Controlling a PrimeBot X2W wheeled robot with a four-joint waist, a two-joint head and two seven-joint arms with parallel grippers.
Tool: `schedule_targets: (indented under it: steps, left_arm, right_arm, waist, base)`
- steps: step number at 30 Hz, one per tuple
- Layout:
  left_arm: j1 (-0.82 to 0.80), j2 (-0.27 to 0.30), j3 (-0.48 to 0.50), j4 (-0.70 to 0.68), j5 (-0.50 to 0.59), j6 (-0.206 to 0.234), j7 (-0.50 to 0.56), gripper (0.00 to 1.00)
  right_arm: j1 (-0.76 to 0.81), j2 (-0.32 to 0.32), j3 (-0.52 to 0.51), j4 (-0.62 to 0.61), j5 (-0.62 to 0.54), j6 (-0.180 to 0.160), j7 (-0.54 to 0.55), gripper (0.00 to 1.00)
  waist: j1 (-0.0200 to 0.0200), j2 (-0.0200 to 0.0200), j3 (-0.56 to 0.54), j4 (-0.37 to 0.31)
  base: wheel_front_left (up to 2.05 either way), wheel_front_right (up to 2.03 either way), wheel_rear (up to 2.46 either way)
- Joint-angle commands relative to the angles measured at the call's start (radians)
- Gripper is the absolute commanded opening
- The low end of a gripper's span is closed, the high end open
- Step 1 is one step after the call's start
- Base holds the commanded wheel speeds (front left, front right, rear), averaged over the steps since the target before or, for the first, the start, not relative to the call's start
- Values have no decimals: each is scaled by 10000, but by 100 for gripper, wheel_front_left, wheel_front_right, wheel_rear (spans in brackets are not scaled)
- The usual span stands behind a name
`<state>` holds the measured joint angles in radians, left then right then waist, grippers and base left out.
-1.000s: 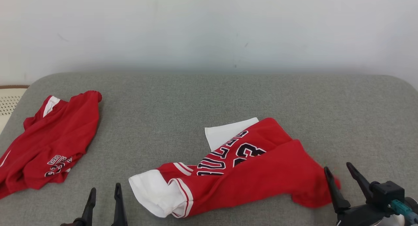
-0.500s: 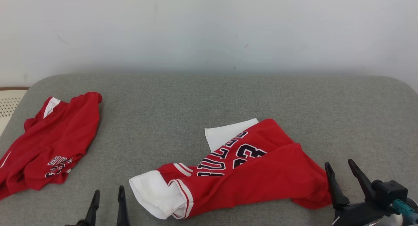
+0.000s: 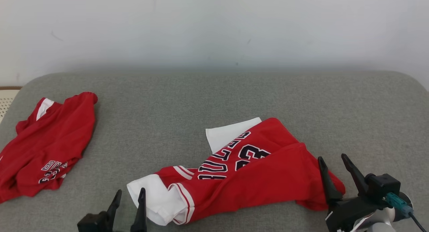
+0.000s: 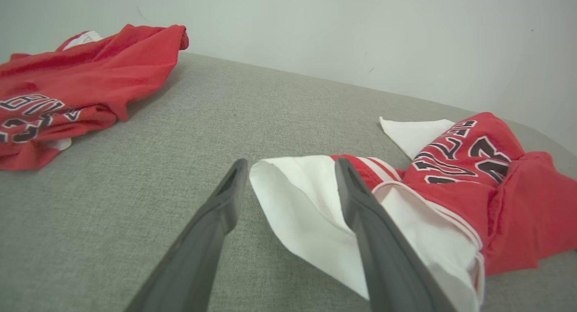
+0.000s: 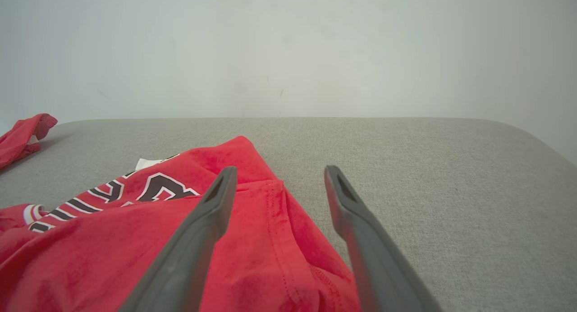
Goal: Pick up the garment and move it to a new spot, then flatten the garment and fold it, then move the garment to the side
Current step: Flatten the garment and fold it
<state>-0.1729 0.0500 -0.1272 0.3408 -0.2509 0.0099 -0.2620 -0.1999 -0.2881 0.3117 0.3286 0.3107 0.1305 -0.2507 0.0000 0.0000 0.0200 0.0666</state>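
The garment (image 3: 254,178) is a red jersey with black lettering and white sleeves, lying crumpled across the front middle of the grey cushion (image 3: 207,98). My left gripper (image 3: 129,193) is open just left of the white sleeve (image 3: 150,198). In the left wrist view, that white sleeve (image 4: 311,213) lies under and between the fingers of the left gripper (image 4: 290,163). My right gripper (image 3: 331,158) is open at the jersey's right end. In the right wrist view, the right gripper (image 5: 280,170) hovers over the jersey's red hem (image 5: 270,249), holding nothing.
A second red jersey (image 3: 43,145) lies bunched at the cushion's far left edge. A pale perforated surface (image 3: 5,103) shows beyond that edge. A plain white wall (image 3: 214,27) stands behind the cushion. Bare grey fabric stretches behind and to the right of the garment.
The head view has shifted slightly. My left gripper has moved right, up to the white sleeve. The jersey's right end has settled on the cushion, and my right gripper has edged left over it.
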Motion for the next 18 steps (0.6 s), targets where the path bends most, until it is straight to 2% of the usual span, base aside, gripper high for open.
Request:
schedule_targets:
  steps: [1, 9, 10, 11, 12, 18]
  left_arm:
    - [-190, 12, 42, 206, -12, -57, -45, 100]
    - [-984, 14, 247, 1630, 57, -180, -47, 100]
    - [-1035, 8, 250, 1787, -46, -223, -47, 81]
    - [-1103, 12, 256, 1910, -80, -235, -47, 35]
    - [-1162, 14, 264, 1987, -82, -255, -47, 0]
    - [-1206, 13, 407, 2008, -134, -300, -47, 0]
  right_arm:
    - [-81, 47, 27, 6, -60, 6, -50, 100]
    - [-269, 139, 131, 111, -103, 6, -110, 100]
    - [-278, 147, 131, 128, -107, 4, -116, 100]
    - [-281, 146, 136, 139, -109, 6, -122, 100]
    - [-282, 150, 138, 143, -113, 4, -130, 100]
    - [-189, 139, 51, 163, -133, 4, -146, 100]
  waist:
    - [0, 0, 95, -147]
    - [0, 0, 239, -626]
    - [0, 0, 236, -667]
    - [0, 0, 234, -696]
    - [0, 0, 233, -718]
    - [0, 0, 188, -657]
  base:
    - [0, 0, 0]
    - [0, 0, 0]
    - [0, 0, 0]
    - [0, 0, 0]
    - [0, 0, 0]
    - [0, 0, 0]
